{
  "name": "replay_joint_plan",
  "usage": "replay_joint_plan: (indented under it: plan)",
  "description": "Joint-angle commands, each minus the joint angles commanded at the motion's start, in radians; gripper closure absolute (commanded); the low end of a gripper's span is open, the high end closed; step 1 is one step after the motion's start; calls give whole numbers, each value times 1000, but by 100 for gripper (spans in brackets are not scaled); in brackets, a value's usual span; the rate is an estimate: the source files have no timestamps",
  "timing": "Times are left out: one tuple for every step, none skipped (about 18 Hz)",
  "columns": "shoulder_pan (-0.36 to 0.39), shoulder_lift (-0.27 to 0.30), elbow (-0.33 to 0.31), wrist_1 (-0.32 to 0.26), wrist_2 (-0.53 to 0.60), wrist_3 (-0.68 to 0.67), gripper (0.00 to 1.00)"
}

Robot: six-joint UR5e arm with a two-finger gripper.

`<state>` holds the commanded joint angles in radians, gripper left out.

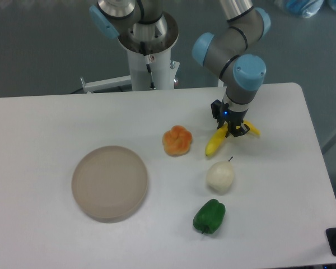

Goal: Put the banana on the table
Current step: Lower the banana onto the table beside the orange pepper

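The bright yellow banana lies curved on the white table, right of centre, one end toward the front left and the other end showing at the right of the gripper. My gripper points down over the banana's middle, its dark fingers on either side of it. I cannot tell whether the fingers press on the banana or stand apart from it.
A round orange lobed fruit lies just left of the banana. A white pear-like fruit and a green pepper lie in front of it. A round beige-grey plate sits at the front left. The robot base stands behind.
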<state>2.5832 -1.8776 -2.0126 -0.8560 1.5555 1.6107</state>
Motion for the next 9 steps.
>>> replay_joint_plan:
  plan:
    - [-2, 0, 0, 0, 0, 0, 61]
    - [0, 0, 0, 0, 0, 0, 58]
    - [0, 0, 0, 0, 0, 0, 58]
    - [0, 0, 0, 0, 0, 0, 58]
    - [0, 0, 0, 0, -2, 2, 58]
    - [0, 0, 0, 0, 0, 2, 58]
    - [0, 0, 0, 0, 0, 3, 58]
    - [0, 0, 0, 0, 0, 2, 57]
    - [0, 0, 0, 0, -2, 2, 54]
